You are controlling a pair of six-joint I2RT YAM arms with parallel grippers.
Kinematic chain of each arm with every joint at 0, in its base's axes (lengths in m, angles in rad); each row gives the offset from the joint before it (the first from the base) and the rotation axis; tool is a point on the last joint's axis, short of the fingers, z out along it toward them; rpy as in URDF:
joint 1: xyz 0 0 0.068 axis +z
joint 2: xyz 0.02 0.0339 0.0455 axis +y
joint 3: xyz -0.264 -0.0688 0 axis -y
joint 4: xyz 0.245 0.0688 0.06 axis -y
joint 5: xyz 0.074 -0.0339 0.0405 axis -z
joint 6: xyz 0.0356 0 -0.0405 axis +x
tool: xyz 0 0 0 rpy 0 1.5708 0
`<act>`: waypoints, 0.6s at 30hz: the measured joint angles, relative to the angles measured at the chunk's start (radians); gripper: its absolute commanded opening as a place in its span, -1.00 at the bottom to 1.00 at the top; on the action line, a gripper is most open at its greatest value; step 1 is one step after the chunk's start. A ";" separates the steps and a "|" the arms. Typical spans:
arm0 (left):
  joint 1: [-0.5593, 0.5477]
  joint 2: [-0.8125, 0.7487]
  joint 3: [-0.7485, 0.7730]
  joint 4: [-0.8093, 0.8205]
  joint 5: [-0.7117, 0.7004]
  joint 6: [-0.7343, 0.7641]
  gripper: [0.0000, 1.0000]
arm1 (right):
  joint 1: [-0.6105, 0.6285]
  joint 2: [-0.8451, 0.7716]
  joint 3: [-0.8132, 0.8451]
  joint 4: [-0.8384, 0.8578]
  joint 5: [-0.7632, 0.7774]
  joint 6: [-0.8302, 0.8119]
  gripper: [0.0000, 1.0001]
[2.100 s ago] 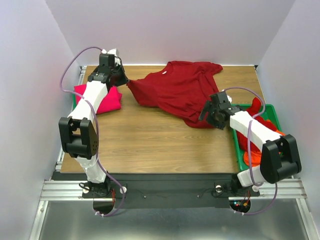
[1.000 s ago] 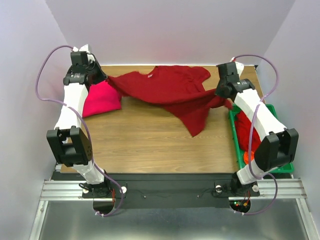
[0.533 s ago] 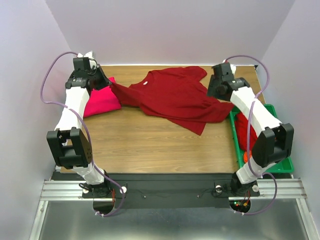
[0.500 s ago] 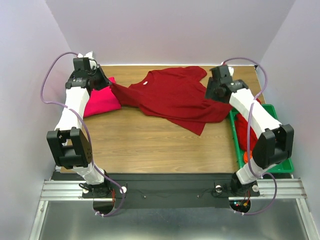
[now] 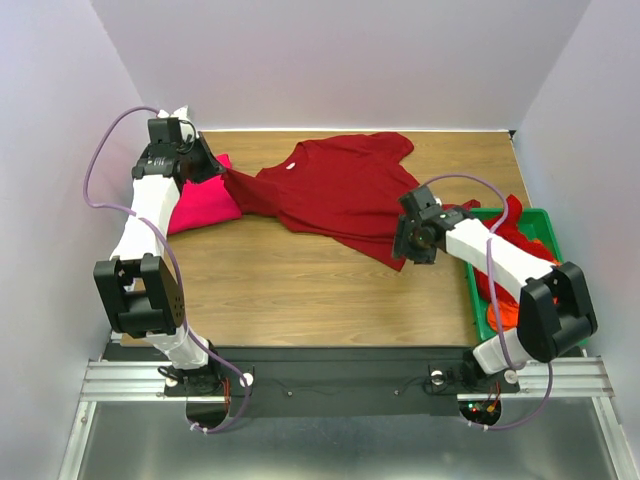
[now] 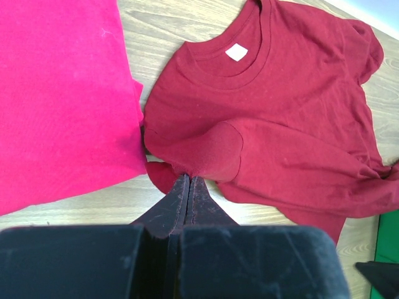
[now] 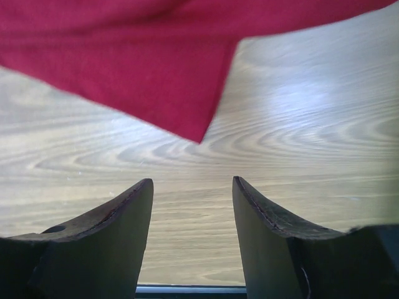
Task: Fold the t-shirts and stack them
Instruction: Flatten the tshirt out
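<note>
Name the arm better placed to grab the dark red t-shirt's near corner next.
Right, likely. The right end effector is open, facing that corner of the dark red t-shirt; the left end effector is shut on its other side.

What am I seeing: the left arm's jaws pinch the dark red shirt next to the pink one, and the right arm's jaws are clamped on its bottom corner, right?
No. The right arm's jaws stand open over the bare table, holding nothing; the dark red shirt's corner lies beyond them, as the right wrist view shows. The left arm's jaws do pinch it next to the pink shirt.
</note>
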 measured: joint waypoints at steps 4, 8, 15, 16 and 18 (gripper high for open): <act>0.000 0.000 -0.003 0.003 0.000 0.003 -1.00 | 0.032 0.040 -0.043 0.074 -0.038 0.022 0.19; 0.000 0.000 -0.024 0.005 -0.002 0.009 -1.00 | 0.045 0.108 -0.051 0.124 -0.043 0.033 0.19; 0.000 0.000 -0.028 0.001 -0.004 0.017 -1.00 | 0.053 0.179 -0.055 0.159 -0.018 0.045 0.19; 0.000 0.000 -0.028 0.000 -0.004 0.018 -1.00 | 0.053 0.183 -0.055 0.163 -0.010 0.047 0.19; 0.000 0.000 -0.028 -0.002 -0.004 0.018 -1.00 | 0.053 0.194 -0.055 0.168 0.003 0.050 0.19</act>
